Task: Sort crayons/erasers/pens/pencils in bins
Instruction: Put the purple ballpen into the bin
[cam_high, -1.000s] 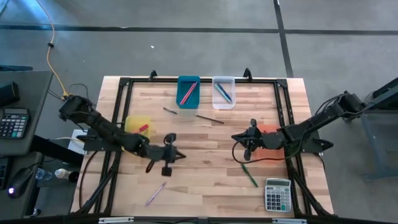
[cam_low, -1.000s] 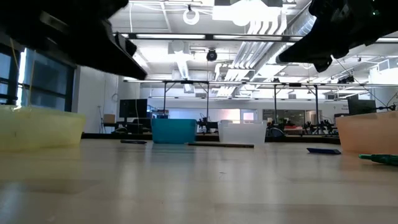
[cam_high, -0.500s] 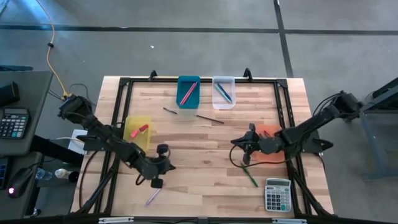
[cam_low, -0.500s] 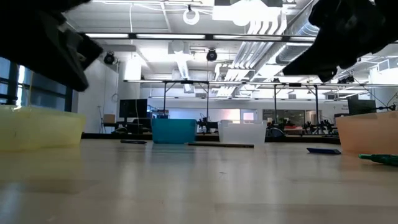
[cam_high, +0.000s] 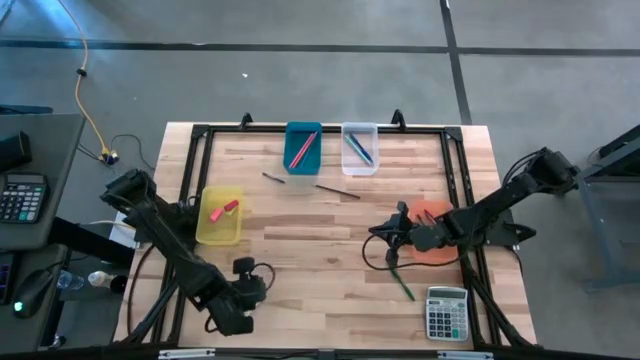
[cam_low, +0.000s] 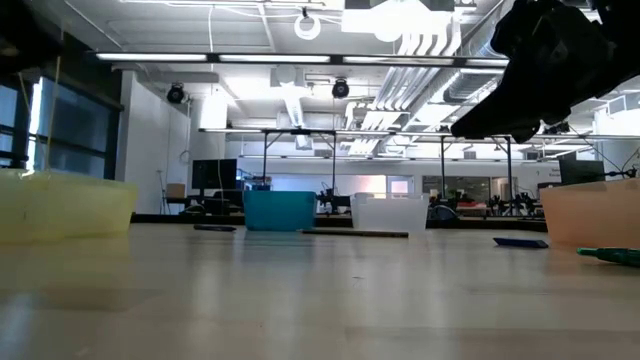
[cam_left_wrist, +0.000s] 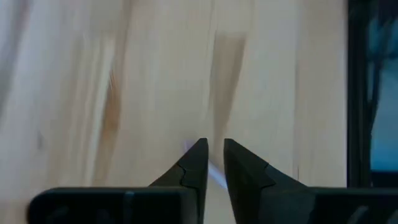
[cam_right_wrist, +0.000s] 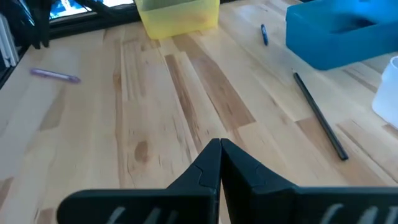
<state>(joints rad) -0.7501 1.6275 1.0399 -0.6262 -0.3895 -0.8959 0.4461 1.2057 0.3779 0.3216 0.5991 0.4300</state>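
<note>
while hovering near the yellow bin (cam_high: 221, 215) over a blurred, possibly purple stick (cam_left_wrist: 214, 175), left gripper (cam_left_wrist: 212, 155) fingers slightly parted; right gripper (cam_right_wrist: 219, 155) pressed together.

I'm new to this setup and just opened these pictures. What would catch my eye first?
The four small translucent plastic bins stand out: a yellow bin on the table's left, a teal bin and a clear bin at the far edge, and an orange bin on the right, partly under the right arm. The left tool reaches down at the near edge; the shut right tool hovers beside the orange bin.
</note>
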